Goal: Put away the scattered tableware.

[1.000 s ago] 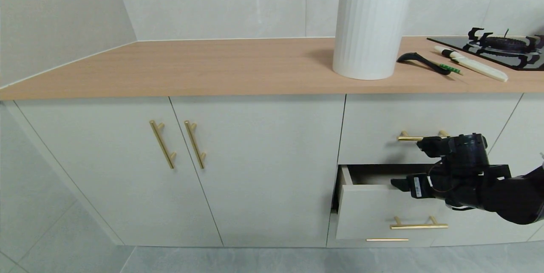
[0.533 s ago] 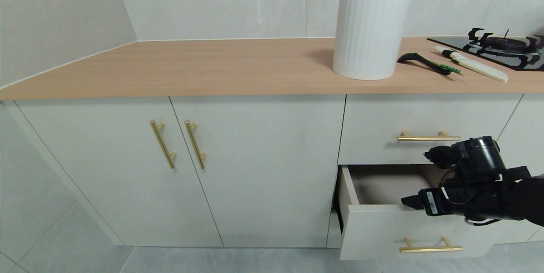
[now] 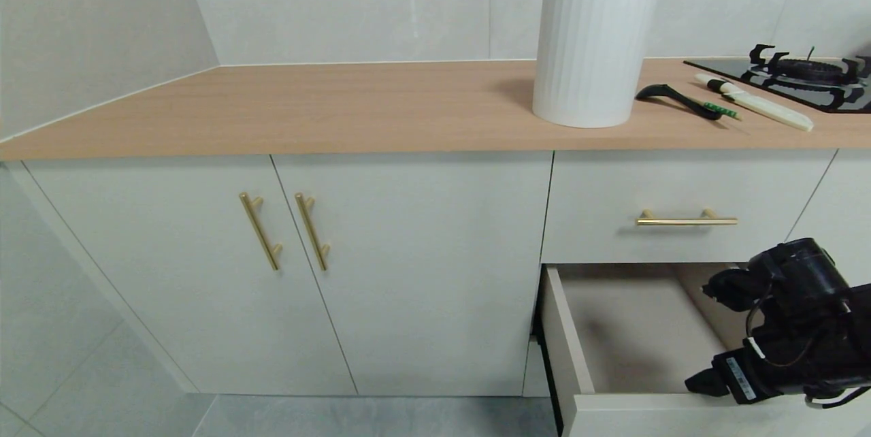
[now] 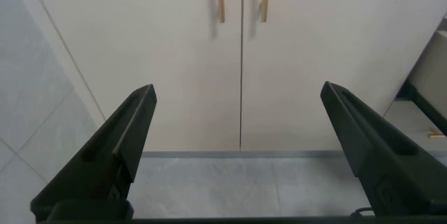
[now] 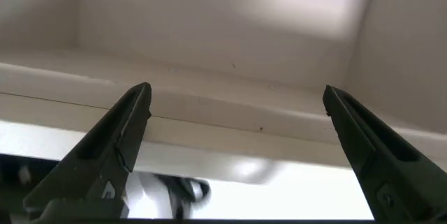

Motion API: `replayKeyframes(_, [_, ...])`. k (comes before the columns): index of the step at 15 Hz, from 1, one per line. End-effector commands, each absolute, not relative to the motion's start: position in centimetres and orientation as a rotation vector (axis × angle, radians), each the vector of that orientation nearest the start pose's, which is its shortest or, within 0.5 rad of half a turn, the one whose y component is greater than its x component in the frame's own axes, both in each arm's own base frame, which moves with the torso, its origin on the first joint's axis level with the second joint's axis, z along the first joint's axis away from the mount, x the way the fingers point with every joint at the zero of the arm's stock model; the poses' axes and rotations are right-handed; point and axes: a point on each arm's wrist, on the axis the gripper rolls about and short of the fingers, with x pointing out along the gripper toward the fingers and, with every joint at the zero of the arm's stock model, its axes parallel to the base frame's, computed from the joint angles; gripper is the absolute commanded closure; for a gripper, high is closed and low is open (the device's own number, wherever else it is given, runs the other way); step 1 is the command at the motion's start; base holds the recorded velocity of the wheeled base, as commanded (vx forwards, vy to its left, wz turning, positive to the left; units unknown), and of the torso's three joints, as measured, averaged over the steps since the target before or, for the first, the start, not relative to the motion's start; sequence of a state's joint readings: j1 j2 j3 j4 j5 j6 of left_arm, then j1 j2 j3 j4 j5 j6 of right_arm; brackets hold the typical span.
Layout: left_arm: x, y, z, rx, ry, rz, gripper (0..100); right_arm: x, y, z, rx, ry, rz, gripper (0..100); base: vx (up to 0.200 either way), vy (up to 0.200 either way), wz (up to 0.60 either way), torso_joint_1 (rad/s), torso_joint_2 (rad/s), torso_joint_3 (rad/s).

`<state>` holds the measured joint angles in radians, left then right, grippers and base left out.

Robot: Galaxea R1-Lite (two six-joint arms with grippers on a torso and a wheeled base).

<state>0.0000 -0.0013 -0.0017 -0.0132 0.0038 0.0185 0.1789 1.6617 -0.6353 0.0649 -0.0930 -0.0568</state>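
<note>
White ribbed bin (image 3: 595,42) on wood countertop (image 3: 306,107); gas hob (image 3: 803,71) far rt; cabinet doors (image 3: 408,273) below.

A tan wood grain is shown on the countertop (image 3: 306,107), vertical ribbing on the white container (image 3: 593,42), gold on the drawer handle (image 3: 686,220), off-white on the cabinet doors (image 3: 408,267), black on the ladle (image 3: 674,99) and cream on the knife (image 3: 755,102).
</note>
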Motion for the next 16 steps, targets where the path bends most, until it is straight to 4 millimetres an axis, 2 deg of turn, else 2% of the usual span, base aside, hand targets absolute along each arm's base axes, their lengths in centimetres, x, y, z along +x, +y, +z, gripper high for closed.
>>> replayKeyframes(1, [-2.3,0.0,7.7,0.018,-0.015,0.005,0,22.3,3.8,10.1,-0.210,1.086,0.117,0,0.000,0.000,0.00,0.000,0.00,0.000])
replayKeyframes(10, [-2.3,0.0,7.7,0.018,-0.015,0.005,0,19.2,4.3,9.4,-0.336,1.349,0.204,0,0.000,0.000,0.00,0.000,0.00,0.000])
replayKeyframes(16, [-2.3,0.0,7.7,0.018,-0.015,0.005,0,18.4,4.2,10.5,-0.341,1.332,0.211,0,0.000,0.000,0.00,0.000,0.00,0.000])
